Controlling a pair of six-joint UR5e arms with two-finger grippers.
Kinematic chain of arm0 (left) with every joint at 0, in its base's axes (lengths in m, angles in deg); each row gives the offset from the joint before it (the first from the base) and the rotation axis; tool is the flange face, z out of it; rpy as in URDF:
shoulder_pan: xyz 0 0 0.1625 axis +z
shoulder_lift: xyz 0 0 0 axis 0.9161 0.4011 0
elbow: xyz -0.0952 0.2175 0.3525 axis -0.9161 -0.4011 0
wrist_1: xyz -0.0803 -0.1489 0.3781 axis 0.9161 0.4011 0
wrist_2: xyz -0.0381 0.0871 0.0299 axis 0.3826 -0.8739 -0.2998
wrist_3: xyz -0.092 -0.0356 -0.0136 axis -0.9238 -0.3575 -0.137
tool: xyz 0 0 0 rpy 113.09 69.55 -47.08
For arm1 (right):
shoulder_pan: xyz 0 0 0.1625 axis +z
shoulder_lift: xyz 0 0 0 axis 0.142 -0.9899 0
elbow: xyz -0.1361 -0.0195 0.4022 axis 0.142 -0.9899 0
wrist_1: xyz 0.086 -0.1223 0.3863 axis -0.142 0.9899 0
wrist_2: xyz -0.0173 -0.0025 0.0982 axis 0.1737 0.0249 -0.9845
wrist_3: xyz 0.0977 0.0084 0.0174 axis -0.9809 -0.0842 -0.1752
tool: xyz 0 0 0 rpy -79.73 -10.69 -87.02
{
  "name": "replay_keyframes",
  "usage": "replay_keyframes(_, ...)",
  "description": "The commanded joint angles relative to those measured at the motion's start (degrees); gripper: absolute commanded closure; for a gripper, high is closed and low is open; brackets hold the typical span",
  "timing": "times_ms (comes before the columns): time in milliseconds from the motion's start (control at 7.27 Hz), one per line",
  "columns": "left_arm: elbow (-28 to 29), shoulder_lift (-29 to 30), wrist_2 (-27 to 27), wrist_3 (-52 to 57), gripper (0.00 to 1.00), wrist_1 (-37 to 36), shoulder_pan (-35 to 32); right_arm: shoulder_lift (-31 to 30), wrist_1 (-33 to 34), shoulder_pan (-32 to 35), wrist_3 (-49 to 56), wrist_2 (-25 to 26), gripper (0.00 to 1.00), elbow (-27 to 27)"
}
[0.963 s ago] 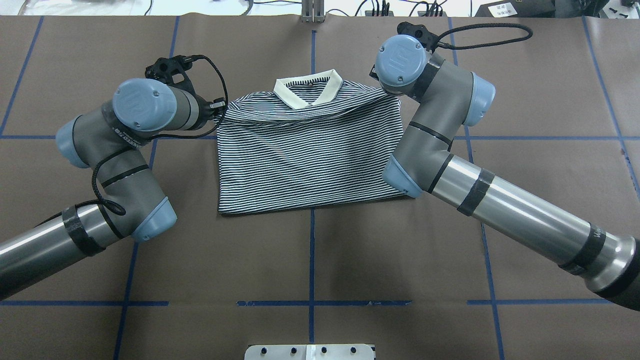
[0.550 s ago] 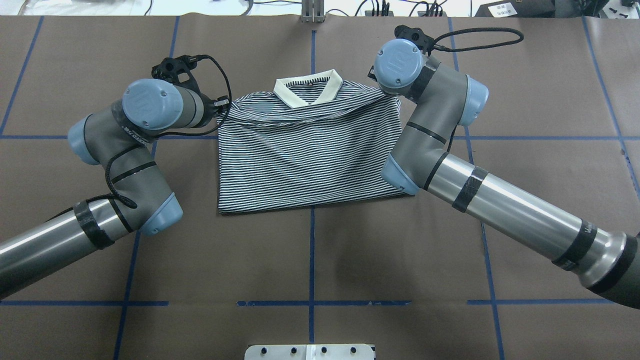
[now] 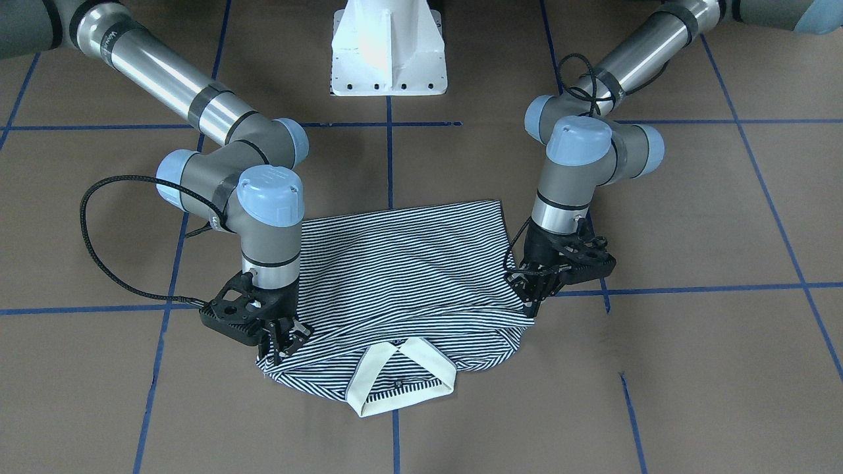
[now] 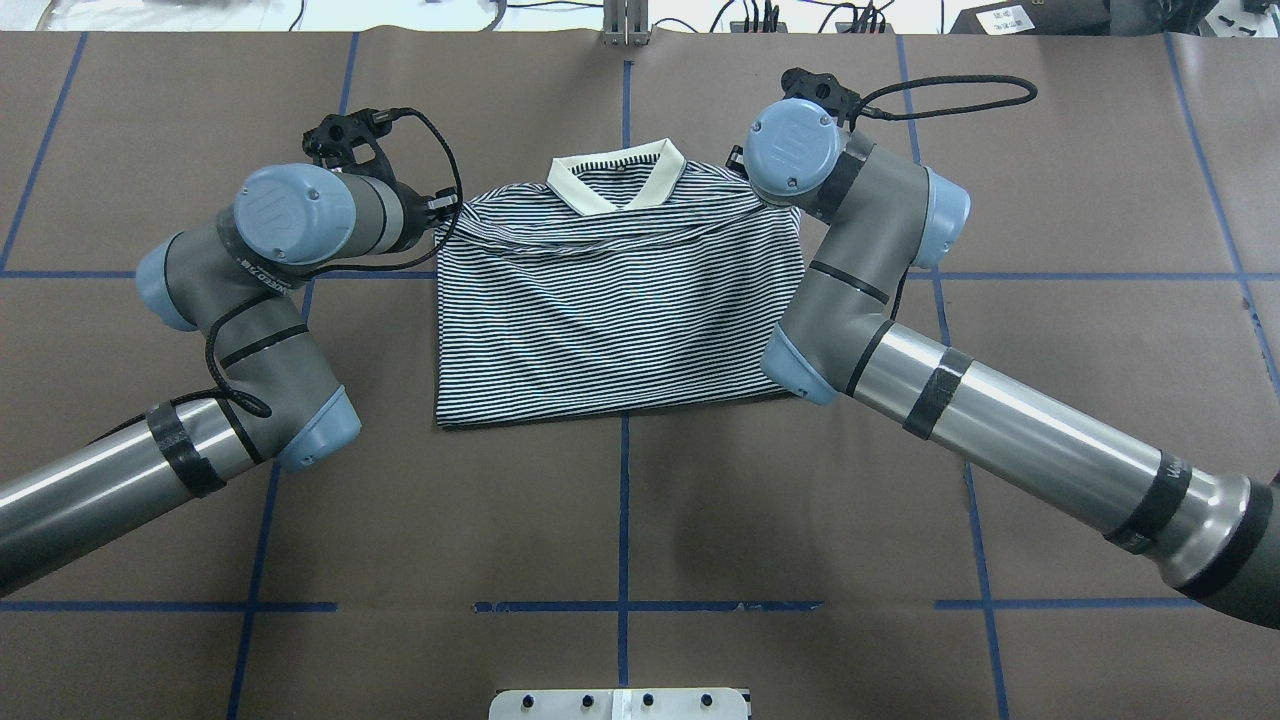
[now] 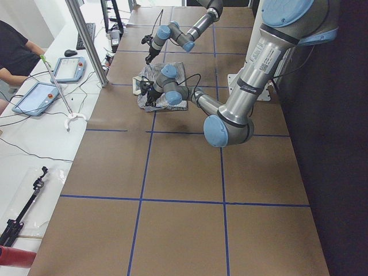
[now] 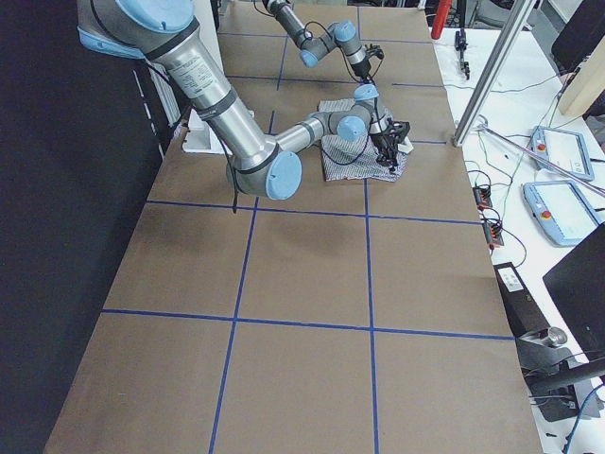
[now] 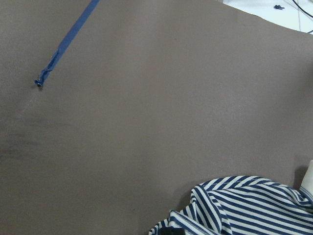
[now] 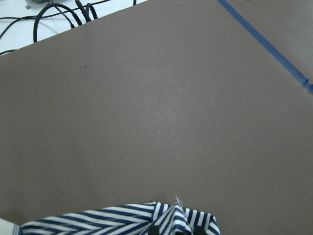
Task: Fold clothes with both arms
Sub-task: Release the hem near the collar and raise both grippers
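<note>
The navy-and-white striped polo shirt (image 4: pixel 620 310) lies folded on the brown table, its cream collar (image 4: pixel 615 180) at the far edge. It also shows in the front-facing view (image 3: pixel 408 270). My left gripper (image 3: pixel 530 301) is shut on the shirt's shoulder edge on my left, seen from overhead beside the wrist (image 4: pixel 443 212). My right gripper (image 3: pixel 283 342) is opening at the other shoulder corner; overhead, its wrist hides it. Both shoulder edges are raised a little and folded over. Striped cloth shows at the bottom of the left wrist view (image 7: pixel 244 205) and the right wrist view (image 8: pixel 127 220).
The white pedestal base (image 3: pixel 388 49) stands at the near middle edge. Blue tape lines (image 4: pixel 623 500) grid the brown table cover. A metal post (image 4: pixel 625 20) and cables sit at the far edge. Tablets (image 5: pixel 54 72) and an operator are beyond the far side.
The right wrist has moved down a little. The left wrist moved inward, then slightly back out. The shirt's shoulder fold has hardly moved.
</note>
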State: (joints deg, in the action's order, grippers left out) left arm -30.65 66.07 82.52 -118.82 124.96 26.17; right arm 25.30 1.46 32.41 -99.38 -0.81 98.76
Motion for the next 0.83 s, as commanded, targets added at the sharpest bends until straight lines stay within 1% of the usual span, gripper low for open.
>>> replay_keyframes(0,-2.3,-1.7,0.3,0.2,0.82,2.1,-0.1,-8.7,-0.7,-0.1,-0.6,-4.5,0.51,13.1)
replay_keyframes(138,-4.7,-4.1,0.7,0.0,0.79,2.2,0.4,-14.8,-0.3,-2.7,-1.3,-4.7,0.45,21.3)
replay_keyframes(275,-6.6,-5.4,0.7,0.0,0.79,2.2,0.4,-18.9,-0.4,-5.4,-5.5,-4.5,0.40,25.9)
replay_keyframes(413,-7.2,-5.9,0.7,-0.1,0.76,2.2,0.5,-20.5,-0.6,-8.3,-10.4,-3.8,0.37,27.7)
replay_keyframes(688,-7.3,-6.0,0.6,-0.3,0.76,2.2,0.6,-22.2,-0.3,-10.2,-11.6,-3.5,0.35,28.6)
